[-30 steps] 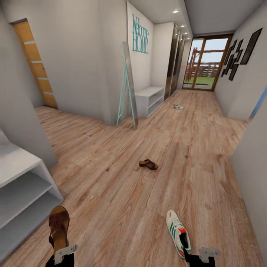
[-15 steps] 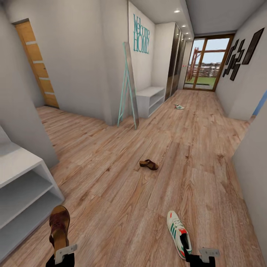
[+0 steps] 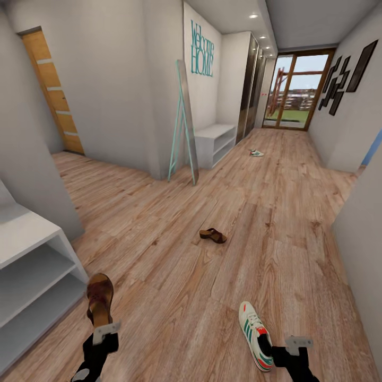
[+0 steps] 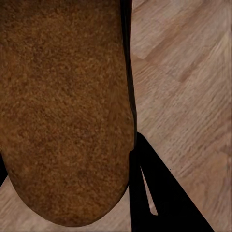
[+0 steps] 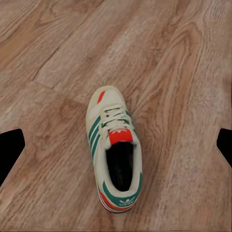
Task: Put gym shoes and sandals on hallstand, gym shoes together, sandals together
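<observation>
The robot stands mid-corridor with a shoe at each arm, so this looks like the carry-and-place stage. The left gripper is clamped on the heel end of a dark brown leather sandal with a tan footbed, held above the light wood-plank floor just beside the pale grey-white hallstand with its two open shelves. Through the left wrist camera the sandal's brown sole sits tight against the dark fingers.

Over on the right, the white sneaker with green stripes and red-orange heel lies on the planks just ahead of the right gripper; the wrist camera shows the sneaker between widely parted finger edges, untouched, I'd judge.

The second sandal waits farther up the floor, and the other sneaker far off near the plain white bench. The next move, I reckon, is carrying the sandal forward, away from the shelf, and keeping hold of it.
</observation>
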### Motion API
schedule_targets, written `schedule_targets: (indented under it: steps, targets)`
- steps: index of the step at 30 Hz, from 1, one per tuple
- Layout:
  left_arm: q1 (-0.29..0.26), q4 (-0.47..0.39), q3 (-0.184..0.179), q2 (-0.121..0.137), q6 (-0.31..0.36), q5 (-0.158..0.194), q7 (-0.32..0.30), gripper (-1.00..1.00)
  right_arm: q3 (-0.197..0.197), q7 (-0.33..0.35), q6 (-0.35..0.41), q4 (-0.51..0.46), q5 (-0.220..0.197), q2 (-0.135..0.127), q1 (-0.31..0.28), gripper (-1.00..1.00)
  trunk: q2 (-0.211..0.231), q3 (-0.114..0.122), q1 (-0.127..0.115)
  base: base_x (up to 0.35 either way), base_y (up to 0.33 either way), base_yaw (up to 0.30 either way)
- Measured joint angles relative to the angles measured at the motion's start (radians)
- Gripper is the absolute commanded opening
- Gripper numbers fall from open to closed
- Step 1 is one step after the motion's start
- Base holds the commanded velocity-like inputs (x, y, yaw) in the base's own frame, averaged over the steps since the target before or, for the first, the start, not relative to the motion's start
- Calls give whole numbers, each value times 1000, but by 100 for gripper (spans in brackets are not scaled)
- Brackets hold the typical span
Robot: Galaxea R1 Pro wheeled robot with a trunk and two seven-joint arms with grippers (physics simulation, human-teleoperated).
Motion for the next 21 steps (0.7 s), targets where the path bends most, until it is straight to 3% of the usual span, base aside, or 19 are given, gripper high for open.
schedule_targets:
  steps: [7,14,21]
  targets:
    - [-89,-4,-17,-2,109,-9,-18,-100,0,4,112,-88,65,1,-10,100,0,0,0,0,0,0]
    - [-111,-4,-57,-1,121,-26,-18,-100,3,5,124,-109,79,4,-12,100,0,0,0,0,0,0]
    - [-112,-4,-61,-1,122,-26,-18,-100,2,5,125,-111,81,4,-13,100,0,0,0,0,0,0]
